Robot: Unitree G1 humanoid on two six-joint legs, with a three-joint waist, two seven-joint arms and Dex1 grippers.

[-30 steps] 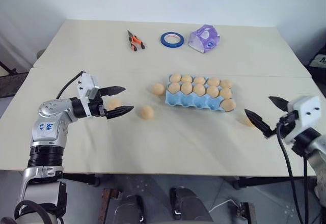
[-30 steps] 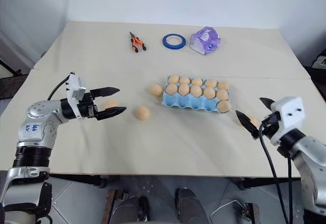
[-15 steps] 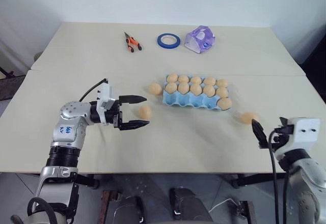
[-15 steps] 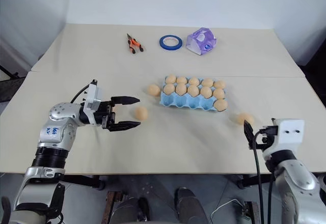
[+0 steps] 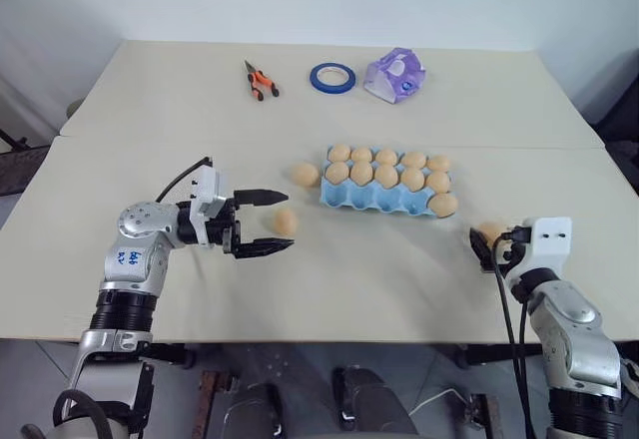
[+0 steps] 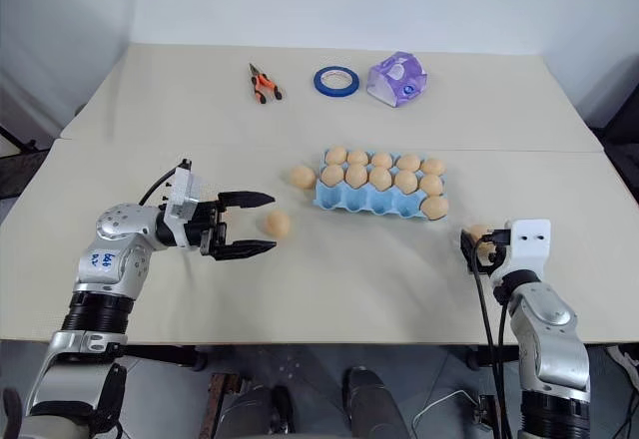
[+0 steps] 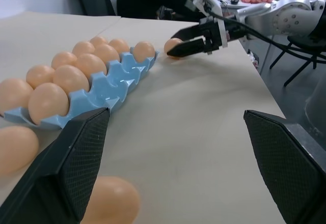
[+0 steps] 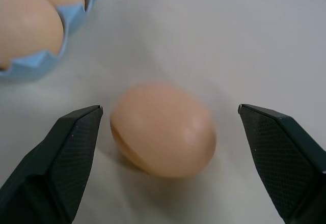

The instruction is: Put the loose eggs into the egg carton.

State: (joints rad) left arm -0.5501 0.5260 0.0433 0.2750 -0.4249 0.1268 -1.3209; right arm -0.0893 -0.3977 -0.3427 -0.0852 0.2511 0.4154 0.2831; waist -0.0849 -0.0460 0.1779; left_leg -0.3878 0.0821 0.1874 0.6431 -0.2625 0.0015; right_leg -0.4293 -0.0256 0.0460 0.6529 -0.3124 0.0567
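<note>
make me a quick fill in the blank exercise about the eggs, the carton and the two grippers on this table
1. The egg carton is coloured light ____.
2. The number of loose eggs lying on the table outside the carton is ____.
3. The egg between the open fingers of the right gripper lies on the ____.
4. The left gripper has its fingers ____.

Missing words: blue; four; table; open
</note>
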